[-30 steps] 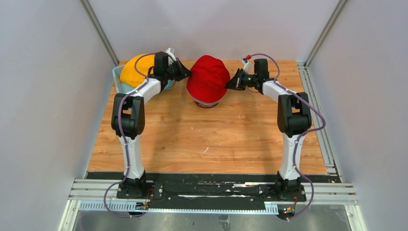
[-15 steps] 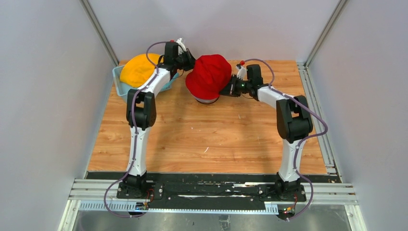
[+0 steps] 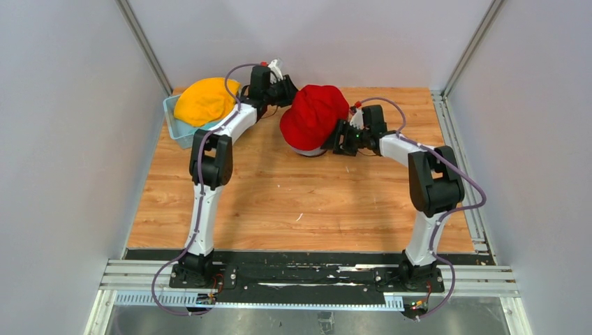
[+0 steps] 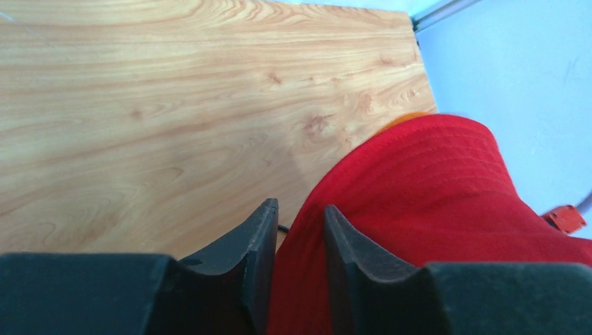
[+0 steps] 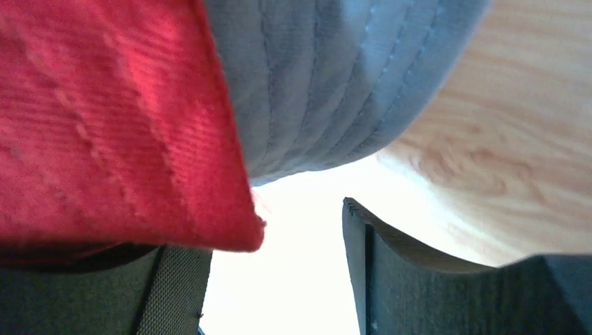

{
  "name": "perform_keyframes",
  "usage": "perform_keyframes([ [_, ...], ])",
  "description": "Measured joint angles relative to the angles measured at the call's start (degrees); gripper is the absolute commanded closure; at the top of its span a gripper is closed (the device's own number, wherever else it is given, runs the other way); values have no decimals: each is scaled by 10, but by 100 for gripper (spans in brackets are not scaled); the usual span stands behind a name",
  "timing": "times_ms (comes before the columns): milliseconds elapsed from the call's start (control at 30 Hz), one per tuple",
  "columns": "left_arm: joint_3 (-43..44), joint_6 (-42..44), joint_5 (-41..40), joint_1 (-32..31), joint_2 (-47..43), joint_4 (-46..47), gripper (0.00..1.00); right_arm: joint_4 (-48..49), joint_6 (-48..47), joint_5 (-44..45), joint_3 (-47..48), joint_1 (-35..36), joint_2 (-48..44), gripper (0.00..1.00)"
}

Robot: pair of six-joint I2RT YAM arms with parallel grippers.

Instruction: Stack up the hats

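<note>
Arms stretch inward: left claw [image 4: 299, 213] barely parted astride red hat [image 3: 314, 115], right claw [image 5: 279, 258] wide beside it.

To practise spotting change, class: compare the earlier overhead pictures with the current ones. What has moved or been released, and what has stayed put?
The red hat shifted rightward as the left arm reached further in. Both grips are loosening: the left fingers have parted slightly, the right fingers widely, with the brim resting on one. The yellow hat and blue basket stayed put.
</note>
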Motion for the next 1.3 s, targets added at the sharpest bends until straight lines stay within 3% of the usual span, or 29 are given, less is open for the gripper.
perform_keyframes([
  [267,-26,19,-38,-3,-19,-42,39,-65,-23,52,-38,-14,-116,30],
  [467,-66,38,-80,26,-77,-83,38,-100,-46,87,-25,-58,-189,29],
  [567,-76,50,-114,47,-111,-108,38,-100,-47,92,-19,-83,-200,34],
  [800,-166,69,-203,75,-246,-128,38,-20,-21,39,6,-124,-148,43],
  [1100,-395,1,-183,67,-376,-18,38,99,53,-52,51,-127,-50,49],
  [1300,-454,-9,-172,66,-390,3,39,148,94,-87,54,-127,-33,55],
])
